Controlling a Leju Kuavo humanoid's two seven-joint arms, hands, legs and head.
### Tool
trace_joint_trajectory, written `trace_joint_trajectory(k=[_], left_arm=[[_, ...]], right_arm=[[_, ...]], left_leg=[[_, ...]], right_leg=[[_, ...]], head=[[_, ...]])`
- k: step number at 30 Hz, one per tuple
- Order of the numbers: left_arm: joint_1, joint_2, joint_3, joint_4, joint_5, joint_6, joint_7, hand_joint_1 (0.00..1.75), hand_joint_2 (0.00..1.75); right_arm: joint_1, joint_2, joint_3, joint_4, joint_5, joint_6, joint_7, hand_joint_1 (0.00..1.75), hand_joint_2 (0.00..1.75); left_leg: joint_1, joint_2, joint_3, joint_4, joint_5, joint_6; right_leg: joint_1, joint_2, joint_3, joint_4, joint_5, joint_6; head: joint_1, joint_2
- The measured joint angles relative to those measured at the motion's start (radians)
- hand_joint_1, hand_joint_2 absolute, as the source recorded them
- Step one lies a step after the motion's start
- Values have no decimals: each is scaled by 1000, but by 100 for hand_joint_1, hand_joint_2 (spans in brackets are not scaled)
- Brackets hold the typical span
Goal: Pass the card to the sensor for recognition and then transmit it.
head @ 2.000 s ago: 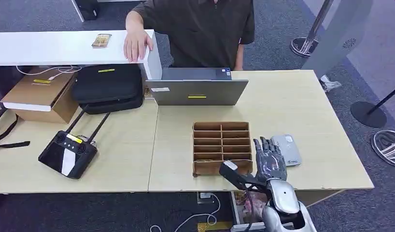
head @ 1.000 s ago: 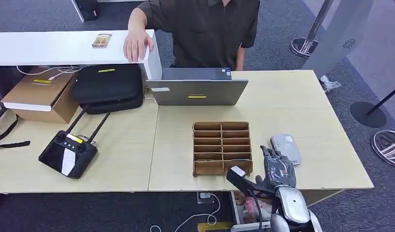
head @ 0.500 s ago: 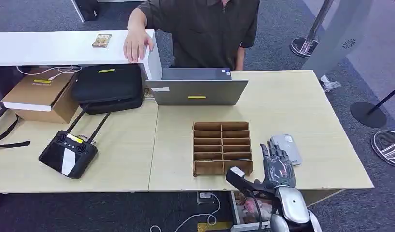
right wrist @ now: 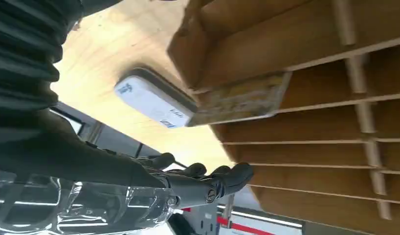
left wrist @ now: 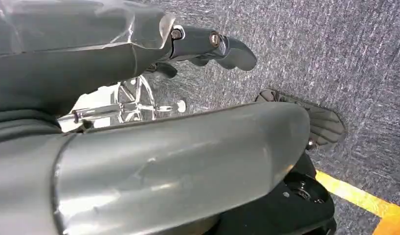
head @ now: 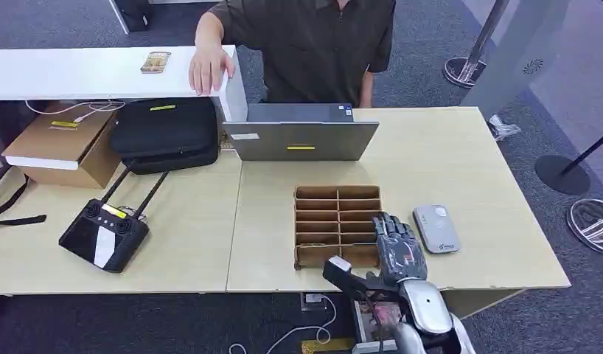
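Standing on edge in a slot on the right side of a brown cardboard divider tray [head: 337,223], a thin pale rectangular card [right wrist: 239,99] is the thing we must take; in our right wrist view it sits between two partitions, one end poking past the tray's side wall. Our right hand [head: 396,249] hovers over the near right corner of that tray with its dark fingers [right wrist: 208,177] close together and holding nothing, not touching the card. Just beside the tray on the right lies the flat grey rounded sensor pad [head: 436,228], on the pale wooden table [head: 446,158]. Beyond it a grey open laptop [head: 301,138] sits in front of a person in a dark shirt [head: 313,44]. Our left hand [left wrist: 208,46] hangs over grey carpet, fingers extended and holding nothing. We judge the risks as these: the slots are narrow, so broad fingers could catch a partition and drag or tip the light tray, and a thin card gripped only at its edge could slip before reaching the sensor.
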Motion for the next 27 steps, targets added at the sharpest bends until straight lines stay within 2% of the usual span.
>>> trace_joint_trajectory(k=[13,27], left_arm=[[0,0,0,0,0,0,9,0,0],[0,0,0,0,0,0,17,0,0]], right_arm=[[-42,39,22,62,-5,1,7,0,175],[-54,41,22,85,-7,-5,7,0,175]], left_leg=[[0,0,0,0,0,0],[0,0,0,0,0,0]], right_leg=[[0,0,0,0,0,0],[0,0,0,0,0,0]], head=[[0,0],[0,0]])
